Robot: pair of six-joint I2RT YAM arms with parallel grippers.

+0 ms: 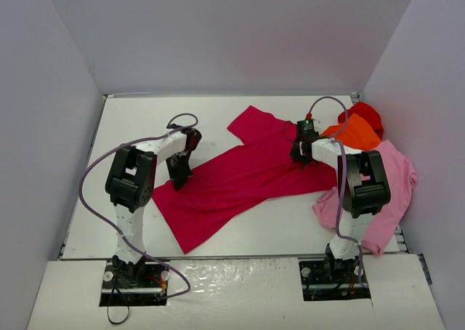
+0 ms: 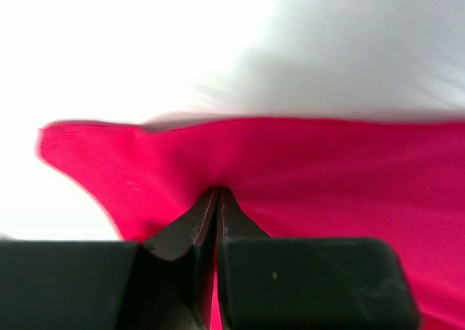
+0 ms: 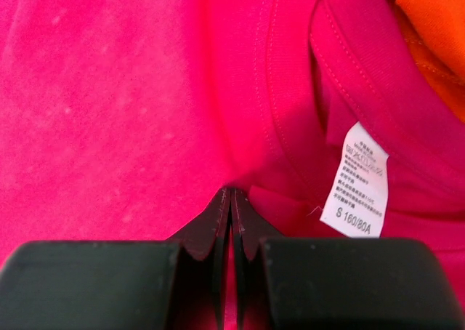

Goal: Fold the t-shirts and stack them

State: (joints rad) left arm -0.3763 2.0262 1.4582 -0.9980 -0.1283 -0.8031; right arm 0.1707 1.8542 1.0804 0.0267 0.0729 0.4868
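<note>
- Crimson t-shirt [image 1: 240, 174]: lies spread, one layer, slanting across mid-counter from 7 o'clock to 1 o'clock. Thin, limp knit. Judged light, no stiffness, will sag and drag between two holds. Not fragile, little slip on a pinch.
- Left claw [image 2: 218, 192]: pinched fully closed on a pucker of crimson cloth just inside an edge, near a corner at the shirt's 9 o'clock end.
- Right claw [image 3: 230, 192]: likewise closed on a small fold, just beside the collar [image 3: 349, 61] and its white tag [image 3: 356, 181].
- Best holds, by my reckoning: hem corners and shoulder seams, where the doubled cloth gives a firmer bite.
- Heap at 3 o'clock: orange t-shirt [image 1: 356, 132] over bright red t-shirt [image 1: 365, 114], with pink t-shirt [image 1: 392, 184] draped off the counter edge. All unfolded.
- Counter [image 1: 131, 126]: white, smooth, flat, so cloth should slide easily.
- Pale walls [image 1: 232, 32] close on three sides.
</note>
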